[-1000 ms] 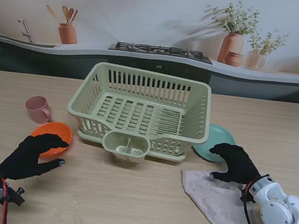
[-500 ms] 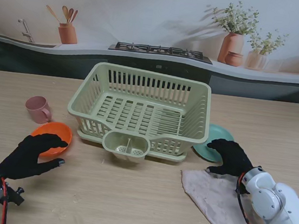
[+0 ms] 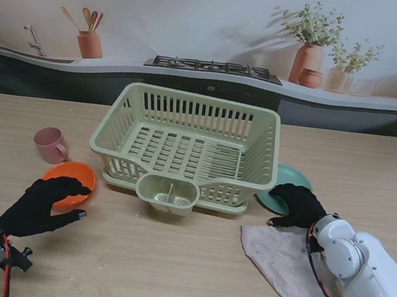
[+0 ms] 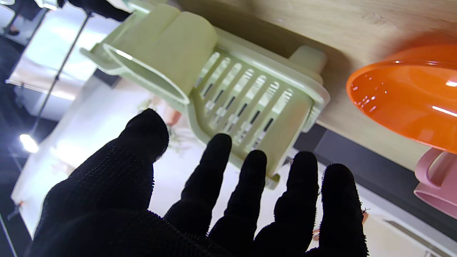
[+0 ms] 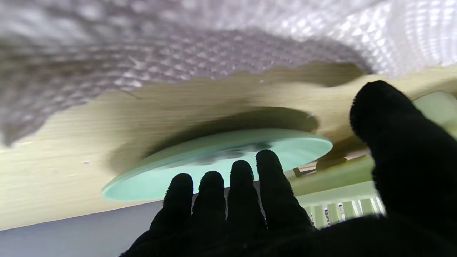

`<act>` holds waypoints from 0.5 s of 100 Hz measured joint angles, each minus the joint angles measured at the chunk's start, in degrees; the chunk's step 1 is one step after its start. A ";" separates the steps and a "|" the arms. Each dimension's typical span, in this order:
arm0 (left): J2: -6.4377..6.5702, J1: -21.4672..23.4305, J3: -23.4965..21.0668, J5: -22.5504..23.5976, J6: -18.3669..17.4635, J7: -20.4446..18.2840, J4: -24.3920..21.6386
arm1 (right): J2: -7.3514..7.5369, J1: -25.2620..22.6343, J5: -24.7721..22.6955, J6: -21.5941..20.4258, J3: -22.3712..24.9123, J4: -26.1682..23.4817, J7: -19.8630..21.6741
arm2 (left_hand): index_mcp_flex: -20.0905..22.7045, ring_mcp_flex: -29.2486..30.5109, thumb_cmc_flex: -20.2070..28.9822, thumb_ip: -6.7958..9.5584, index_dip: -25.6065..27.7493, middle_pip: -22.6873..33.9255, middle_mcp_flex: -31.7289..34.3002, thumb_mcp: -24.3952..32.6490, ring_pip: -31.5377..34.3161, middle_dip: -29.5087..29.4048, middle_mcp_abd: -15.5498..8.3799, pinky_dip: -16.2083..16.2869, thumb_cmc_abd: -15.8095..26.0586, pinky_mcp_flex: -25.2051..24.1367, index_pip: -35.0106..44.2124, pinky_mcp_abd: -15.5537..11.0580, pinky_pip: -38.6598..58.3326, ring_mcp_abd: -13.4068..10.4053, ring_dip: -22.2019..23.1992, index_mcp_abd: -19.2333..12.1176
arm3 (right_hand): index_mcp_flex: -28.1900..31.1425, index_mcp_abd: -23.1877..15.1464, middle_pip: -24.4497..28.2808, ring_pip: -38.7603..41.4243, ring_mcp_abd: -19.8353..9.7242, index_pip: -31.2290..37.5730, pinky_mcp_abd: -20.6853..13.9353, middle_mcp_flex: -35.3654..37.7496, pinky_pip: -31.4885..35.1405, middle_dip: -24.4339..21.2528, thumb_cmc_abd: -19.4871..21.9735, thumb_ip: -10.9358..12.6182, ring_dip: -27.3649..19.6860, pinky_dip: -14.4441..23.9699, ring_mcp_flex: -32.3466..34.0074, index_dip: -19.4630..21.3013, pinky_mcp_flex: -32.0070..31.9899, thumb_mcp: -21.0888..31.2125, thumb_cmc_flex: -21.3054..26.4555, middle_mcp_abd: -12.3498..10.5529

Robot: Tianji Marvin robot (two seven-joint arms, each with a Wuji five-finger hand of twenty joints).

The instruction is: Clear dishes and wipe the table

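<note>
The green plate (image 3: 292, 183) lies flat on the worktop (image 3: 170, 261) at the right of centre in the stand's view, half tucked behind the corner of the dish rack (image 3: 188, 147), and the right hand (image 3: 297, 204) has crept onto its near edge over the last second, sliding from the cloth (image 3: 289, 265) toward the rack. In the right wrist view its fingers (image 5: 242, 185) are spread and reaching under or against the plate's rim, thumb apart; it has hold of nothing that I can see, though contact with the rim looks close. I'd judge this the start of clearing the plate into the rack, with wiping left until the dishes are gone. The left hand (image 3: 43, 205) has not budged at the lower left of the frame: it hovers open, fingers apart, just beside the orange bowl (image 3: 69, 177), gripping nothing. Counting: one plate, one bowl, one pink mug (image 3: 50, 145) farther back at the left, one rack with a small cutlery cup (image 3: 167, 193) on its front, and one cloth lying rumpled at the lower right. The rack looks empty apart from something thin in the cup that I cannot identify. So three dishes remain on the worktop and none appears stowed yet.
</note>
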 measured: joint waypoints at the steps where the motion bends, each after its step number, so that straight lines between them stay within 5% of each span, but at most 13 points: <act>1: 0.00 -0.01 0.00 0.00 0.00 0.04 0.01 | 0.02 0.04 0.00 0.13 -0.11 0.00 0.04 | 0.00 0.00 0.00 0.00 0.00 0.00 0.00 0.00 0.00 0.00 0.00 0.00 0.00 0.00 0.00 0.00 0.00 0.00 0.00 0.00 | -0.14 0.00 -0.20 -0.10 0.00 0.00 0.00 0.00 -0.12 -0.01 0.00 0.00 0.00 0.02 0.00 0.00 0.00 0.00 0.00 0.00; 19: -0.01 -0.06 0.03 0.07 0.00 0.22 0.07 | 0.08 0.24 0.02 1.63 -0.76 -0.05 0.75 | 0.00 0.00 0.00 0.00 0.01 0.00 0.00 -0.01 -0.01 0.00 -0.02 -0.05 0.00 0.00 0.01 0.00 -0.01 -0.01 0.00 0.00 | -1.91 -0.93 -0.90 -0.25 -0.05 -0.88 0.00 -0.22 -1.06 -1.25 0.60 0.00 -0.01 0.37 -0.02 -1.01 0.03 0.21 0.00 -0.01; 32: -0.01 -0.07 0.03 0.06 0.00 0.21 0.07 | 0.17 0.15 0.06 2.23 -0.82 -0.48 1.37 | 0.00 0.00 0.00 0.00 0.07 0.00 0.00 -0.02 -0.01 0.00 -0.02 -0.05 0.00 0.00 0.01 0.00 -0.01 -0.01 0.00 0.00 | -2.02 -0.96 -0.88 -0.26 -0.06 -1.35 0.00 -0.60 -1.39 -1.12 0.60 0.00 0.13 1.93 -0.02 -1.04 0.05 6.27 0.19 -0.06; 50: -0.02 -0.07 0.02 0.04 0.00 0.24 0.07 | 0.26 -0.08 0.08 3.07 -0.81 -1.17 2.05 | 0.00 0.00 0.00 0.00 0.10 0.00 0.00 -0.03 -0.01 0.00 -0.02 -0.06 0.00 0.00 0.01 0.00 -0.01 -0.02 0.00 0.00 | -2.08 -0.99 1.22 1.73 -0.07 -1.49 0.00 -1.29 -1.34 -0.07 2.70 -0.06 0.24 3.29 -0.02 -1.11 0.40 10.63 7.94 -0.27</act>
